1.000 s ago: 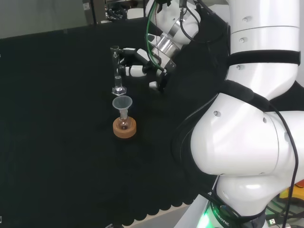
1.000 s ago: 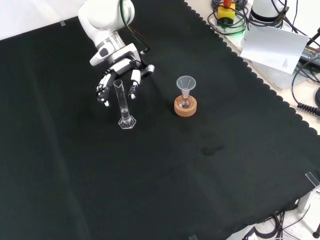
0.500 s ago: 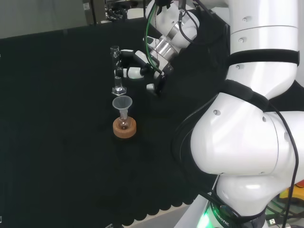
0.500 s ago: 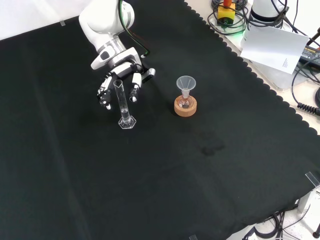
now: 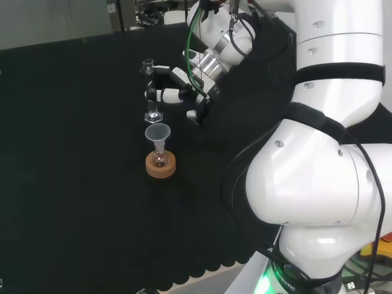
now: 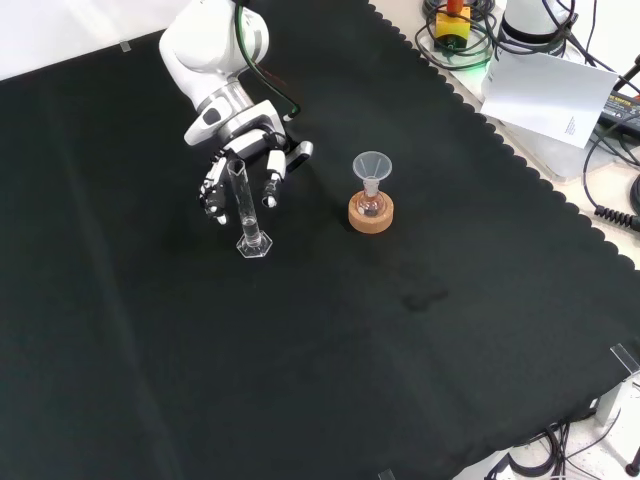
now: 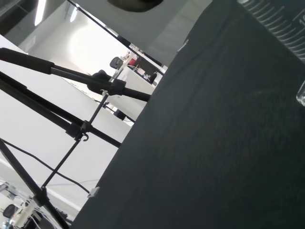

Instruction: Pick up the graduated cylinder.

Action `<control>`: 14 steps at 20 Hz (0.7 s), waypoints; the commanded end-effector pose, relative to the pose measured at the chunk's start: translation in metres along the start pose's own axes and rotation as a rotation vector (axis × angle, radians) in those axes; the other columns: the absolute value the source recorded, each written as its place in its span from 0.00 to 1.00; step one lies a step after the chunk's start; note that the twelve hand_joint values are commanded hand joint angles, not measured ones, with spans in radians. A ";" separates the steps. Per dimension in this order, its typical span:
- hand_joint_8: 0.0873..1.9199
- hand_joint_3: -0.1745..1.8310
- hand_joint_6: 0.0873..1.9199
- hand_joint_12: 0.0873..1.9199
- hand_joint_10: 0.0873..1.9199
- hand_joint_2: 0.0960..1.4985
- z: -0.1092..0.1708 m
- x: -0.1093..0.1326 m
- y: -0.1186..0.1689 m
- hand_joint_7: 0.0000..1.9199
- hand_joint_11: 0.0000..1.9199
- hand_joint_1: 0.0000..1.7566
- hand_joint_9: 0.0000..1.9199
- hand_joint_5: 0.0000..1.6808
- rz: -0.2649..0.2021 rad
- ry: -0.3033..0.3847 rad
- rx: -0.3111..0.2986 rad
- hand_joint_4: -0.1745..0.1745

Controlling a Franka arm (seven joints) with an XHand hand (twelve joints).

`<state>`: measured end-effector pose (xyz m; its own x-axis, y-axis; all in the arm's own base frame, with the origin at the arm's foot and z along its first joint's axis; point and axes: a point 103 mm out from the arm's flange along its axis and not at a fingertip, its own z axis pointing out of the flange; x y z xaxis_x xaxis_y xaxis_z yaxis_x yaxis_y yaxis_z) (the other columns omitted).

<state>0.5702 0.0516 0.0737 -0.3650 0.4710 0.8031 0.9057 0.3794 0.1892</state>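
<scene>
Clear graduated cylinder (image 6: 244, 207) stands upright mid-cloth, open-fingered robot hand (image 6: 245, 160) close behind it.

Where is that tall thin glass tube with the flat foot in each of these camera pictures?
Head view: the graduated cylinder stands upper left of centre, just beyond the funnel.
Front view: the cylinder stands left of centre, with the hand right behind it.
Wrist view: its marked wall crosses one corner, close up.
Shared landmark: the cork ring under the funnel's flask.
</scene>
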 end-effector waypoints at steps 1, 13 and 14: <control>0.27 0.00 0.00 0.62 0.22 0.63 0.004 -0.002 0.001 0.27 0.28 0.55 0.39 0.32 -0.008 0.039 0.022 0.38; 0.27 0.00 0.00 0.58 0.19 0.65 0.012 0.001 0.004 0.30 0.35 0.55 0.43 0.35 -0.015 0.049 -0.024 0.38; 0.27 0.00 0.00 0.57 0.19 0.65 0.014 0.002 0.004 0.30 0.35 0.55 0.43 0.35 -0.016 0.048 -0.027 0.39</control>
<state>0.5703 0.0598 0.0677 -0.3633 0.4278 0.8276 0.9066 0.3670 0.2083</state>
